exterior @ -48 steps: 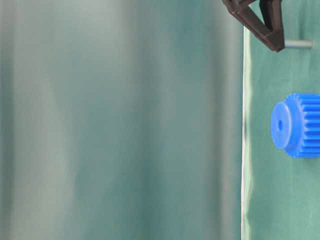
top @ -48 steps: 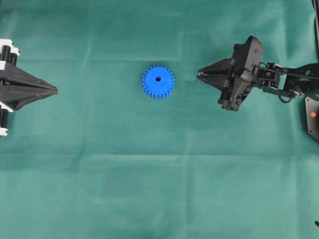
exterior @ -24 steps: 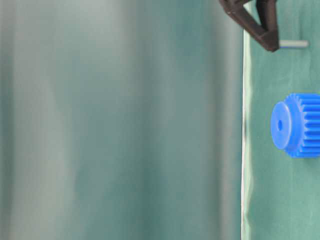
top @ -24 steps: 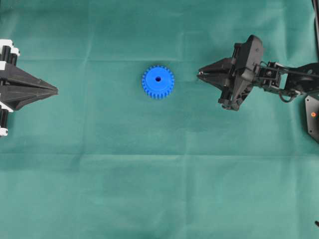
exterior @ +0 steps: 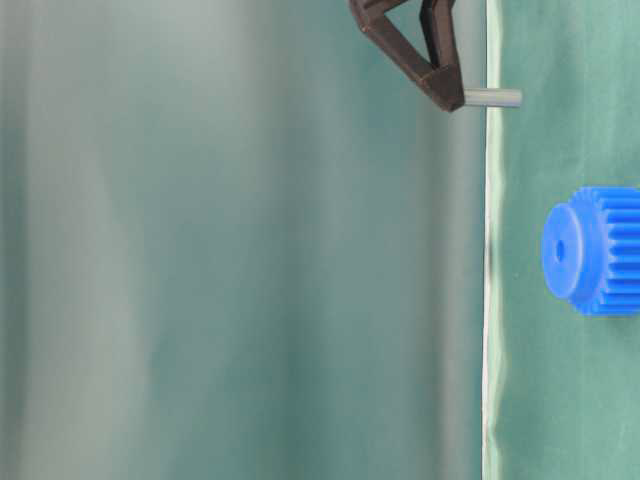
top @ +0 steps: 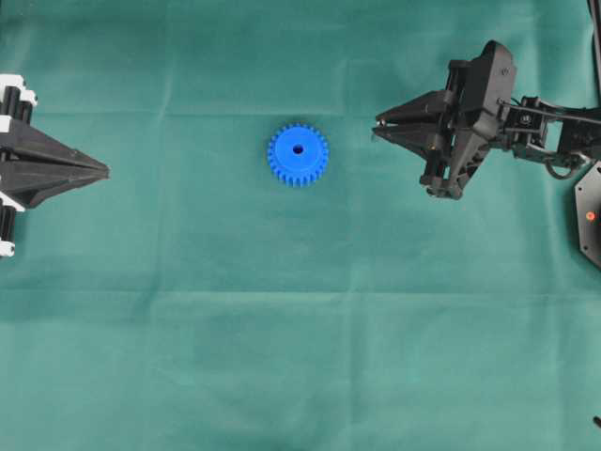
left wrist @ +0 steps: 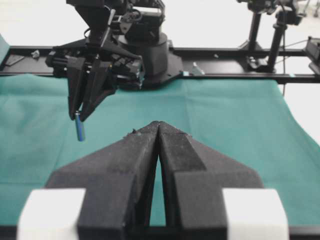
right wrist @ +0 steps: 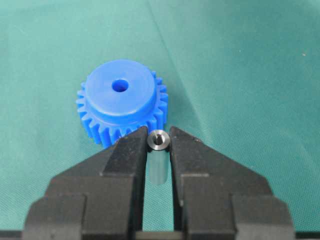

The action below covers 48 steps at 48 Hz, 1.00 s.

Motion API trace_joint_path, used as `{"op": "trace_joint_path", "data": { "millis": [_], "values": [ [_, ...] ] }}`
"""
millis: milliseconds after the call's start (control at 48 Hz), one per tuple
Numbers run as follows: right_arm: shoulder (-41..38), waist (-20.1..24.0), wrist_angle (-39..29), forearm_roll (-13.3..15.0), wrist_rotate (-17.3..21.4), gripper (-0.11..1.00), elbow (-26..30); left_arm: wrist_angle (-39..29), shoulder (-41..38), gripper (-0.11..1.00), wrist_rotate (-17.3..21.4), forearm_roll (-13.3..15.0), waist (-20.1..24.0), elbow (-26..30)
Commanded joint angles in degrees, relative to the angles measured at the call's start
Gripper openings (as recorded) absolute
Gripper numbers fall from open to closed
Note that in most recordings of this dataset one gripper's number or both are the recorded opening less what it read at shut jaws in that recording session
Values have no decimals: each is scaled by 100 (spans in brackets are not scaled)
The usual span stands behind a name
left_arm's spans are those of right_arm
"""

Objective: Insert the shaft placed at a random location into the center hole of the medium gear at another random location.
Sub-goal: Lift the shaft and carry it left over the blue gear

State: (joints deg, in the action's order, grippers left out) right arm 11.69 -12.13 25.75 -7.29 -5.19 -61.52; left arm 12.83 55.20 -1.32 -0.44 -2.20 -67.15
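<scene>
The blue medium gear [top: 298, 154] lies flat on the green cloth, its center hole [top: 298, 148] facing up. It also shows in the right wrist view [right wrist: 122, 102] and the table-level view [exterior: 595, 250]. My right gripper [top: 377, 130] is to the right of the gear, shut on the silvery shaft [right wrist: 158, 140]. The shaft [exterior: 493, 98] hangs from the tips, clear above the cloth, and also shows in the left wrist view [left wrist: 80, 130]. My left gripper [top: 105, 171] is shut and empty at the far left, well away from the gear.
Green cloth [top: 300, 357] covers the whole table. A black unit with a red light [top: 589, 216] sits at the right edge. A black frame rail [left wrist: 225, 50] runs behind the far side of the cloth.
My right gripper has risen with the shaft, which now hangs higher above the cloth. In the overhead view it has shifted slightly up and right. The gear and left gripper have not moved.
</scene>
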Motion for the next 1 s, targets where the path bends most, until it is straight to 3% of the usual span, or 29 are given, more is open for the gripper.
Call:
{"op": "trace_joint_path", "data": {
  "millis": [0, 354, 978],
  "values": [
    [62, -18, -35, -9, -97, 13, 149, 35, -35, 0, -9, -18, 0, 123],
    [-114, 35, -26, -9, -97, 13, 343, 35, -44, 0, -9, -9, 0, 123],
    [-1257, 325, -264, 0, -97, 13, 1793, 35, -62, 0, -18, -9, 0, 123]
  ]
}}
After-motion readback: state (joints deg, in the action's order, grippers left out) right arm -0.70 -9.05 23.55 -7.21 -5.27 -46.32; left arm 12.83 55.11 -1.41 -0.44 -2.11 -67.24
